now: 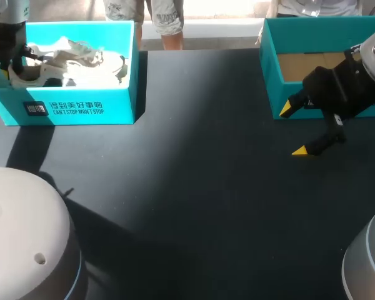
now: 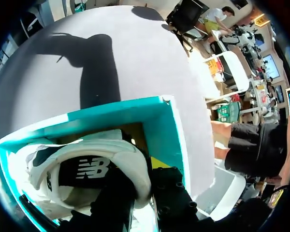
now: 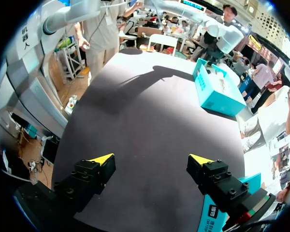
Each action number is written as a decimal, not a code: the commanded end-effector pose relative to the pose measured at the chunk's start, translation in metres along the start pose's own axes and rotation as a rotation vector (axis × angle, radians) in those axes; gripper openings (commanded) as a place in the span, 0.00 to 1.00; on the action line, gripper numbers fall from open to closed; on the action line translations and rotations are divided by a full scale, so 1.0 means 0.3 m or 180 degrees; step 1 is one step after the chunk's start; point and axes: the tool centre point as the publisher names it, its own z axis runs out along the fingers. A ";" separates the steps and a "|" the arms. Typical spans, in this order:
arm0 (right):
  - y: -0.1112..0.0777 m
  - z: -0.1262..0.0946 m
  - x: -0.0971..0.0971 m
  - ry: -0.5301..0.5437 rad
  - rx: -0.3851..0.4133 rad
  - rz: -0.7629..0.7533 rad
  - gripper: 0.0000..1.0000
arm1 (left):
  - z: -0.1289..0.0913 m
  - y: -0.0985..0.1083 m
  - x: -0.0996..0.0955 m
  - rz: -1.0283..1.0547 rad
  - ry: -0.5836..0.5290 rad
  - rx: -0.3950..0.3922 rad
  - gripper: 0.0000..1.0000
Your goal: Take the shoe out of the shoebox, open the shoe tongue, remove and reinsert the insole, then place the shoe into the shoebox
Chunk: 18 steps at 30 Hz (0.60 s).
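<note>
The left gripper (image 1: 17,67) is reaching down into the shoebox (image 1: 81,109) at about 10 o'clock on the bench (image 1: 194,187), at the nine o'clock end of the box, right against the heel end of the shoe (image 1: 75,59). In the left wrist view the white collar of the shoe is curving across the black gripper parts, with the dark logo panel just ahead, and the gripper is clamped on the shoe. The white shoe is lying inside the teal shoebox, running from the gripper toward the box's three o'clock wall, its laces and tongue facing up. The shoebox is sitting near the far edge of the bench, with white print on its near wall. The right gripper (image 1: 295,129) is hanging over the bench at about 3 o'clock, its two yellow tips standing wide apart with nothing between them. One tip is just beside the near corner of a second open teal box (image 1: 270,69) at 2 o'clock, which is showing a brown cardboard floor. The two boxes are well apart, with dark bench surface between them.
</note>
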 end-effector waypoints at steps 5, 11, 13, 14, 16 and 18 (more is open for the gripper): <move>0.000 0.003 -0.004 0.0008 0.0005 0.0000 1.00 | -0.311 -0.048 0.109 0.0174 -0.0272 0.0138 0.00; 0.000 0.003 -0.004 0.0008 0.0005 0.0000 1.00 | -0.404 -0.096 0.148 0.0245 -0.0362 0.0047 0.00; 0.000 0.003 -0.004 0.0008 0.0005 0.0000 1.00 | -0.404 -0.096 0.148 0.0245 -0.0362 0.0047 0.00; 0.000 0.003 -0.004 0.0008 0.0005 0.0000 1.00 | -0.404 -0.096 0.148 0.0245 -0.0362 0.0047 0.00; 0.000 0.003 -0.004 0.0008 0.0005 0.0000 1.00 | -0.404 -0.096 0.148 0.0245 -0.0362 0.0047 0.00; 0.000 0.003 -0.004 0.0008 0.0005 0.0000 1.00 | -0.404 -0.096 0.148 0.0245 -0.0362 0.0047 0.00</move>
